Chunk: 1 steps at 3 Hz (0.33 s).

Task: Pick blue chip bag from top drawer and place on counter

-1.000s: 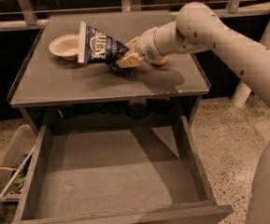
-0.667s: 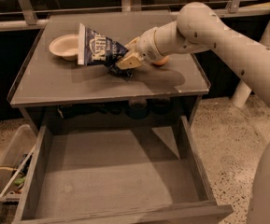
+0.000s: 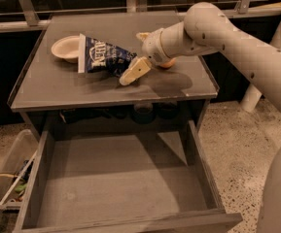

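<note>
The blue chip bag (image 3: 102, 57) lies on the counter (image 3: 81, 89), its white sealed strip against a pale bowl (image 3: 65, 48). My gripper (image 3: 138, 53) is over the counter at the bag's right end. Its fingers are spread: one pale finger (image 3: 135, 71) rests low beside the bag's tip, and the other shows behind it. The jaws stand around the bag's tip without squeezing it. The top drawer (image 3: 120, 178) is pulled fully open below the counter and nothing lies in it.
A clear plastic bin (image 3: 6, 176) of clutter stands on the floor left of the drawer. A small orange object (image 3: 167, 64) sits under my wrist on the counter. A rail runs behind the counter, and a white post (image 3: 269, 72) stands at the right.
The bag has settled slightly lower onto the counter. My lower finger has dropped a little and the fingers have spread off the bag. The arm has barely moved.
</note>
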Motion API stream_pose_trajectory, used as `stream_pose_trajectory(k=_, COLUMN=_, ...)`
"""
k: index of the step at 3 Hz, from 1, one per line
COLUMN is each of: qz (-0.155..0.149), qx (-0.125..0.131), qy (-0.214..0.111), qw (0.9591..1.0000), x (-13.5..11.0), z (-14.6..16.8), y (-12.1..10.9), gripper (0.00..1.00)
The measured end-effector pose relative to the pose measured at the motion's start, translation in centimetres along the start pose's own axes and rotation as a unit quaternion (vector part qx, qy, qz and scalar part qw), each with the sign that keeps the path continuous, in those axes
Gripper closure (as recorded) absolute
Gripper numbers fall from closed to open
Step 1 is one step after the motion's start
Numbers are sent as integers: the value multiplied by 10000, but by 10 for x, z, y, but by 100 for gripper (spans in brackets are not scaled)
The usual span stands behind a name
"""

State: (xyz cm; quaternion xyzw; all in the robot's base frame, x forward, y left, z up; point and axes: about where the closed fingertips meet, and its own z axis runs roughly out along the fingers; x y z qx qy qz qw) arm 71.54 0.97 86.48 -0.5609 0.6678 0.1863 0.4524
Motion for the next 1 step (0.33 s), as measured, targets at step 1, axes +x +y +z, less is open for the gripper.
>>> stream_pose_trajectory(k=1, qz=0, qx=0, qy=0, qw=10000, x=0, z=0, y=0, gripper=0)
